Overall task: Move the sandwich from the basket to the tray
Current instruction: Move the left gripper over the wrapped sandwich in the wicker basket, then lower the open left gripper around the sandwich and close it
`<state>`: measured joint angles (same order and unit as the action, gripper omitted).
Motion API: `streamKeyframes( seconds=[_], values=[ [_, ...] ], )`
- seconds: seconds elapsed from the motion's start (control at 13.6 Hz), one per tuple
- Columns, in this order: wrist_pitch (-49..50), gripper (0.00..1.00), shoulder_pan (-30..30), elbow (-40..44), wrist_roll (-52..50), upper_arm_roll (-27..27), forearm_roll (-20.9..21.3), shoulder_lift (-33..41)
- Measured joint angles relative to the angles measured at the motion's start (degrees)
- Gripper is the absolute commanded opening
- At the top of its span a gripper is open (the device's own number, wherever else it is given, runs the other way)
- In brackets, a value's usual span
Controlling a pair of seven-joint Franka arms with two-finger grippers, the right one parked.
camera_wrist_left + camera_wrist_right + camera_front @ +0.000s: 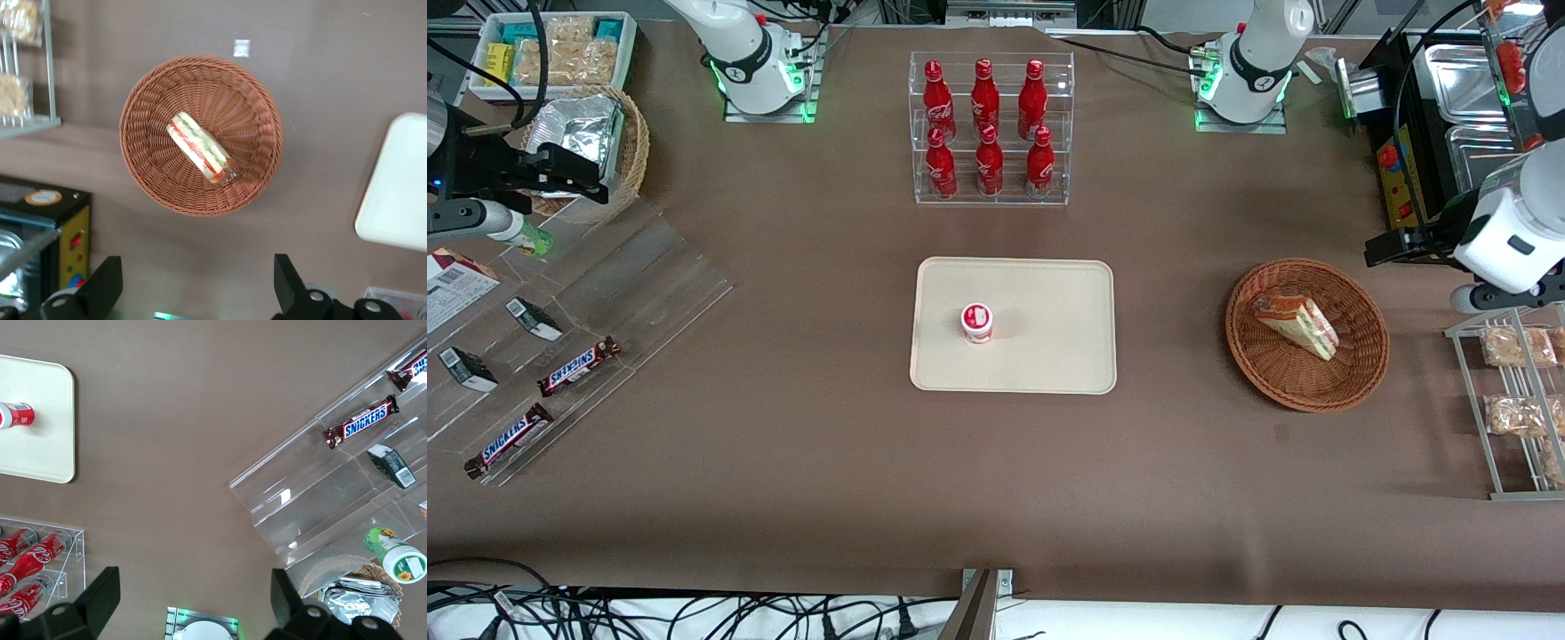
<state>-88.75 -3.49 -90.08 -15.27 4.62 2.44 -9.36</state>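
The sandwich (1298, 324) (200, 148), a clear-wrapped wedge with green and red filling, lies in the round reddish-brown basket (1307, 402) (143, 177). The cream tray (1049, 356) (400, 193) sits mid-table, beside the basket toward the parked arm's end, with a small red-and-white cup (977, 322) standing on it. My left gripper (1400, 247) (197, 283) hovers high over the table, a little farther from the front camera than the basket and toward the working arm's end. It is open wide with nothing between its fingers, well apart from the sandwich.
A wire rack of bagged snacks (1516, 400) stands close beside the basket, and a black appliance (1414, 151) sits under the arm. A clear rack of red cola bottles (989, 129) stands farther back than the tray. Acrylic shelves with Snickers bars (578, 366) lie toward the parked arm's end.
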Motion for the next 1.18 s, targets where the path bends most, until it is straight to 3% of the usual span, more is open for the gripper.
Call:
streamKeyframes(
  seconds=[0.59, 1.18],
  values=[
    [-21.64, 1.0, -0.91, -18.67, -28.5, 0.65, 4.87, -0.23],
    [-45.04, 1.0, -1.26, -35.13, -39.12, 0.63, 7.47, -0.26]
  ],
)
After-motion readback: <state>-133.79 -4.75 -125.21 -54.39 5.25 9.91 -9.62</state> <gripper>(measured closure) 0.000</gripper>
